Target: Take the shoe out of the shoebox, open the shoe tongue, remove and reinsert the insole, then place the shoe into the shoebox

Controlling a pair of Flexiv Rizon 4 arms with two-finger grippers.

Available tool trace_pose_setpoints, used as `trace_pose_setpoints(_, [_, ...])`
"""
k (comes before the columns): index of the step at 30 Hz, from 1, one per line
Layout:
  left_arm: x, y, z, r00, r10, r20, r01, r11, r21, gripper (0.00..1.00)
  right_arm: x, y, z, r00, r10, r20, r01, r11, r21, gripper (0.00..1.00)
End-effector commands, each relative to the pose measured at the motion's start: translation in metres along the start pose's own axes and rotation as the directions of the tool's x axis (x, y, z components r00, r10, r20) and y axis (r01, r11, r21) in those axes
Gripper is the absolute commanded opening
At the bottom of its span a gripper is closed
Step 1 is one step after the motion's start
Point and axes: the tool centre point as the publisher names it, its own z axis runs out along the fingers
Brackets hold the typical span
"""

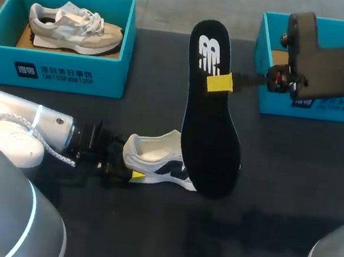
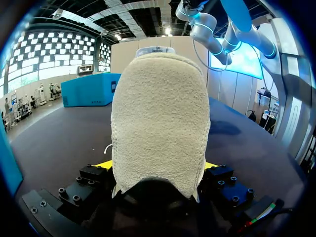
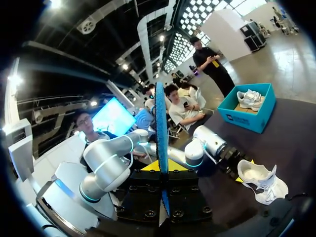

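My left gripper (image 2: pixel 155 167) clamps the heel of the white-and-navy fabric sneaker (image 1: pixel 155 158), whose toe points straight ahead of it, and over that forefoot hangs the long black foam insole (image 1: pixel 209 133), near-upright, toe-end down, pinched near its heel end by my right gripper (image 1: pixel 221 83).

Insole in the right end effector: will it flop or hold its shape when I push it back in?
Probably holds shape: the insole looks straight in the right end effector, edge-on unbent in the wrist view. Thin, so likely light, and may buckle against the shoe.
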Motion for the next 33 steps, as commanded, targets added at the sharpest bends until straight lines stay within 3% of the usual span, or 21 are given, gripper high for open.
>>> trace_pose_setpoints(1, [-0.001,0.004,0.003,1.000,0.000,0.000,0.000,1.000,-0.002,0.00,0.001,-0.003,0.000,1.000,0.002,0.004,-0.002,1.000,-0.004,0.00])
trace_pose_setpoints(19, [-0.001,0.001,-0.002,1.000,0.016,-0.023,-0.016,1.000,-0.015,0.00,0.001,-0.003,0.000,1.000,0.002,0.004,-0.002,1.000,-0.004,0.00])
trace_pose_setpoints(20, [-0.001,0.001,-0.003,1.000,0.009,-0.020,-0.009,1.000,-0.023,0.13,0.001,-0.003,0.000,1.000,0.002,0.004,-0.002,1.000,-0.004,0.00])
trace_pose_setpoints(21, [-0.002,0.001,-0.005,1.000,0.009,-0.021,-0.010,0.999,-0.034,0.38,0.001,-0.003,0.000,1.000,0.002,0.004,-0.002,1.000,-0.004,0.00])
trace_pose_setpoints(22, [-0.002,0.001,-0.006,1.000,0.015,-0.025,-0.016,0.999,-0.047,0.78,0.001,-0.003,0.000,1.000,0.002,0.004,-0.002,1.000,-0.004,0.00])
trace_pose_setpoints(23, [-0.002,0.002,-0.008,1.000,0.008,-0.021,-0.009,0.999,-0.050,1.00,0.001,-0.003,0.000,1.000,0.002,0.004,-0.002,1.000,-0.004,0.00])
trace_pose_setpoints(33, [0.001,-0.008,-0.027,0.999,0.012,-0.048,-0.018,0.992,-0.128,1.00,0.001,-0.003,0.000,1.000,0.002,0.004,-0.002,1.000,-0.004,0.00])
